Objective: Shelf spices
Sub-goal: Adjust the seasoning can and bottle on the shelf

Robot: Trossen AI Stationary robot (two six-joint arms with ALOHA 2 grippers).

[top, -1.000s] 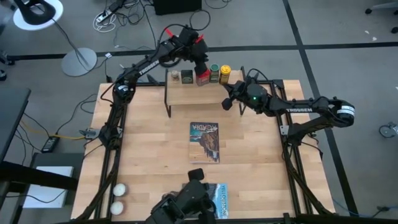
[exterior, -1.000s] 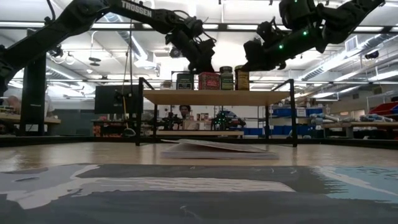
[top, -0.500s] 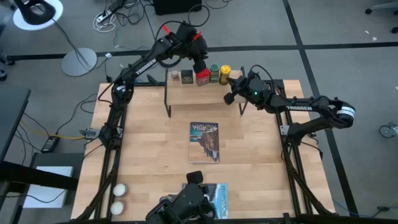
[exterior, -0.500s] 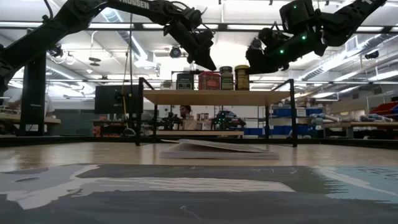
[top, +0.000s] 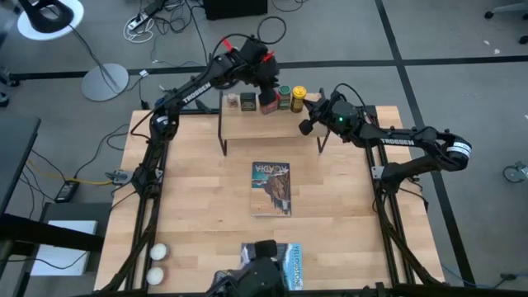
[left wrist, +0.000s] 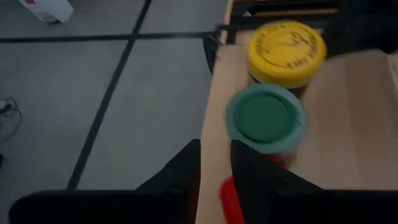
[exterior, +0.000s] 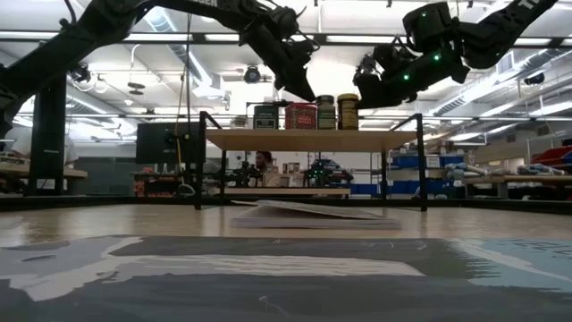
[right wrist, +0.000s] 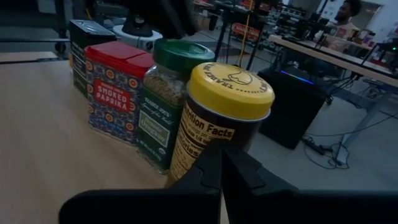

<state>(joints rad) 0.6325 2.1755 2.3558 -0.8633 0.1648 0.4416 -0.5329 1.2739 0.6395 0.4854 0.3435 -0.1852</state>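
Note:
On the shelf (top: 256, 124) at the table's far edge the spices stand in a row on their bases: a pale jar (top: 233, 101), a dark tin (top: 247, 101), a red tin (top: 268, 103), a green jar (top: 285, 96) and a yellow-lidded jar (top: 299, 97). My left gripper (left wrist: 215, 165) hangs above the red tin (left wrist: 229, 196) beside the green jar (left wrist: 264, 117). It slants down, its fingers a narrow gap apart with nothing between them. My right gripper (right wrist: 221, 155) is shut and lies nearly level, its tips right at the yellow-lidded jar (right wrist: 221, 112), coming from the shelf's right end. My right gripper's shut fingertips (right wrist: 211, 163) stand against the yellow-lidded jar's side (right wrist: 202, 140), coming level from the table's right. Whether they touch the jar I cannot tell. The jar stands upright on the shelf.
A book (top: 271, 188) lies flat at the table's middle and a blue booklet (top: 290, 254) near the front edge. Two white balls (top: 157, 262) rest at the near left corner. The shelf's thin black legs (exterior: 200, 165) stand on the tabletop. A person sits in the room behind.
My left gripper has risen off the red tin and drawn a little toward the green jar; the tin stays standing on the shelf. My right gripper has swung toward the table's far edge, closer to the yellow-lidded jar.

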